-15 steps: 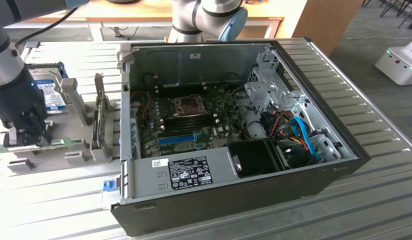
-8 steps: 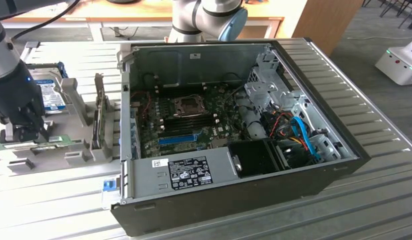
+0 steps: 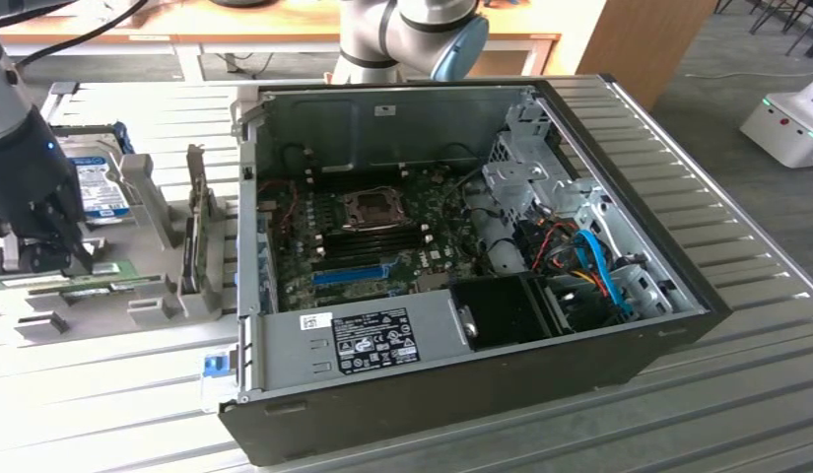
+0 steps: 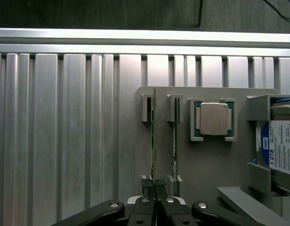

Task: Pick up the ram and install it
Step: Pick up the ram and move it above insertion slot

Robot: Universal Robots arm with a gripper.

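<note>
The ram is a thin green stick held on edge in my gripper, lifted out of its slot in the grey holder. A second stick stands in the slot beside it. My gripper is over the near end of the first stick. Its two black fingertips are pressed together, and the stick's edge runs into the seam between them. In the exterior view the gripper is low over the holder at that view's left, with the green ram under it. The open computer case lies to the right, its motherboard exposed.
On the holder, a processor chip lies beside the sticks, with a hard drive with a blue label beyond it. The drive stands behind my gripper. A long blue slot sits on the motherboard. The ribbed metal table surrounds the case.
</note>
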